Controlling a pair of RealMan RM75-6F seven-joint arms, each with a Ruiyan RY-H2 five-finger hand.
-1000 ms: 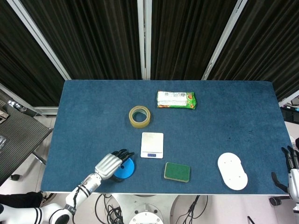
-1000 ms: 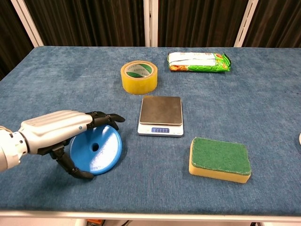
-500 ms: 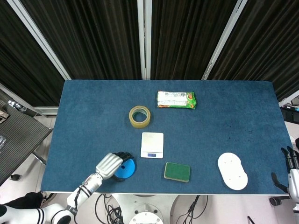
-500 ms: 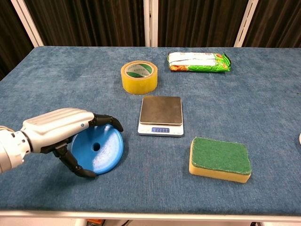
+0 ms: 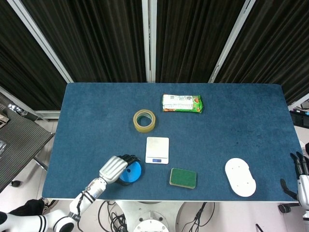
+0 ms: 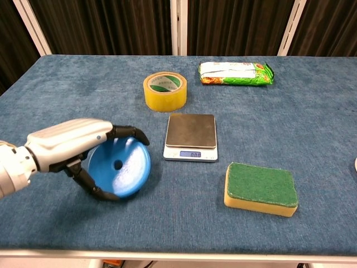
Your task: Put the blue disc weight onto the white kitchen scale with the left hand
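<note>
Dark pleated curtains (image 5: pixel 111 38) with white frame bars (image 5: pixel 149 41) hang behind the blue surface (image 5: pixel 241 111); perhaps a chair (image 5: pixel 19 135) stands left.

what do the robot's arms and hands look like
The left hand has a smooth silver-grey shell over its back and slim black fingers, on a white forearm with black cabling near the wrist. The right hand, at the frame edge, shows dark fingers above a pale wrist.

A blue felt-covered surface (image 6: pixel 312 111) carries a yellow tape roll (image 6: pixel 164 91) and green snack packet (image 6: pixel 236 73) toward the top, a white kitchen scale (image 6: pixel 191 137) at centre, a green-and-yellow sponge (image 6: pixel 260 188) lower right, and a white oval board (image 5: pixel 240 177) far right
</note>
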